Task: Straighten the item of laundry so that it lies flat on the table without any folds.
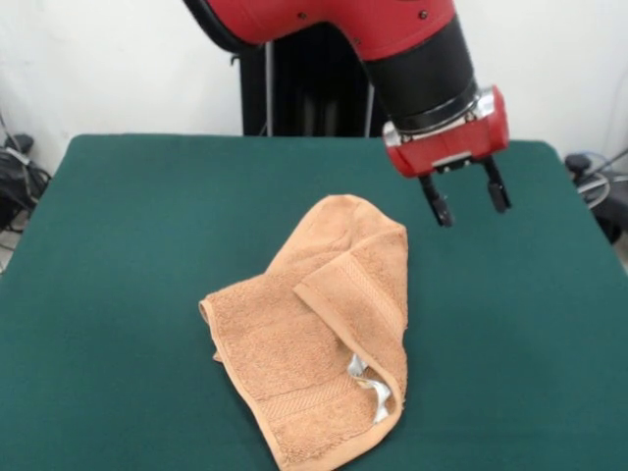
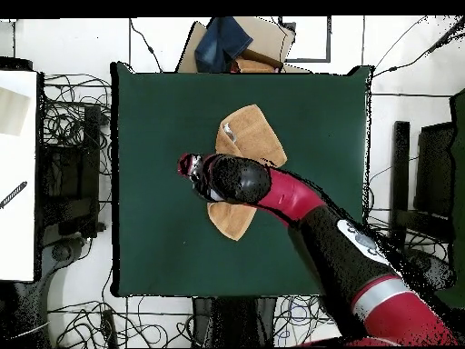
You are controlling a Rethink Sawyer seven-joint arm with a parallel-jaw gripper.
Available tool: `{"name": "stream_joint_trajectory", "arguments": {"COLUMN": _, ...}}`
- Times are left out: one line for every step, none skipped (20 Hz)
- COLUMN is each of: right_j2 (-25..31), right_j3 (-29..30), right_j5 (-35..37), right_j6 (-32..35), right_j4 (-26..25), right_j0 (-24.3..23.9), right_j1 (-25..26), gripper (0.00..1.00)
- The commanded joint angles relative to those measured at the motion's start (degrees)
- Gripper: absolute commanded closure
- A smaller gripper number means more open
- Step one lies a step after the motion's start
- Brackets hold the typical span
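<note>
The orange-tan towel [image 1: 285, 343] lies crumpled on the green table [image 1: 147, 245], near its front middle. One side is folded over the rest along a diagonal, with a woven band on top. Its white label [image 1: 371, 388] sticks out from under the fold near the front. My gripper [image 1: 471, 211] hangs open and empty above the table, just right of the towel's far corner and clear of it. In the overhead view the arm and gripper [image 2: 191, 167] cover the towel's [image 2: 252, 127] middle, so only its two ends show on the table [image 2: 154, 182].
The black pedestal [image 1: 304, 88] stands behind the table's far edge. A cardboard box with a blue cloth [image 2: 236, 45] sits beyond the table's top edge in the overhead view. Cables [image 2: 73, 118] lie on the floor around the table. A white desk [image 2: 18, 173] stands at the left.
</note>
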Motion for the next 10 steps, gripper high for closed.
{"name": "stream_joint_trajectory", "arguments": {"right_j2": 0.53, "right_j3": -2.97, "right_j5": 5.35, "right_j6": -1.21, "right_j4": -3.28, "right_j0": -0.67, "right_j1": 1.89, "gripper": 0.00}}
{"name": "stream_joint_trajectory", "arguments": {"right_j2": 0.62, "right_j3": -2.87, "right_j5": 5.58, "right_j6": -1.26, "right_j4": -3.40, "right_j0": -0.82, "right_j1": 1.74, "gripper": 0.00}}
{"name": "stream_joint_trajectory", "arguments": {"right_j2": 0.72, "right_j3": -2.74, "right_j5": 5.45, "right_j6": -1.26, "right_j4": -3.67, "right_j0": -1.07, "right_j1": 1.65, "gripper": 0.00}}
{"name": "stream_joint_trajectory", "arguments": {"right_j2": 1.00, "right_j3": -2.16, "right_j5": 4.71, "right_j6": -1.03, "right_j4": -3.83, "right_j0": -1.42, "right_j1": 1.28, "gripper": 0.00}}
{"name": "stream_joint_trajectory", "arguments": {"right_j2": 1.15, "right_j3": -1.73, "right_j5": 4.23, "right_j6": -0.92, "right_j4": -4.09, "right_j0": -1.70, "right_j1": 0.98, "gripper": 0.00}}
{"name": "stream_joint_trajectory", "arguments": {"right_j2": 1.26, "right_j3": -1.27, "right_j5": 3.95, "right_j6": -0.79, "right_j4": -4.29, "right_j0": -1.82, "right_j1": 0.45, "gripper": 0.00}}
{"name": "stream_joint_trajectory", "arguments": {"right_j2": 1.19, "right_j3": -0.95, "right_j5": 4.00, "right_j6": -0.62, "right_j4": -4.42, "right_j0": -1.86, "right_j1": 0.03, "gripper": 0.00}}
{"name": "stream_joint_trajectory", "arguments": {"right_j2": 1.37, "right_j3": -0.65, "right_j5": 4.56, "right_j6": -0.54, "right_j4": -4.38, "right_j0": -2.03, "right_j1": -0.77, "gripper": 0.00}}
{"name": "stream_joint_trajectory", "arguments": {"right_j2": 1.44, "right_j3": -0.35, "right_j5": 4.70, "right_j6": -0.42, "right_j4": -4.43, "right_j0": -2.18, "right_j1": -0.95, "gripper": 0.00}}
{"name": "stream_joint_trajectory", "arguments": {"right_j2": 1.91, "right_j3": 0.64, "right_j5": 4.60, "right_j6": 0.05, "right_j4": -4.32, "right_j0": -2.41, "right_j1": -1.79, "gripper": 0.00}}
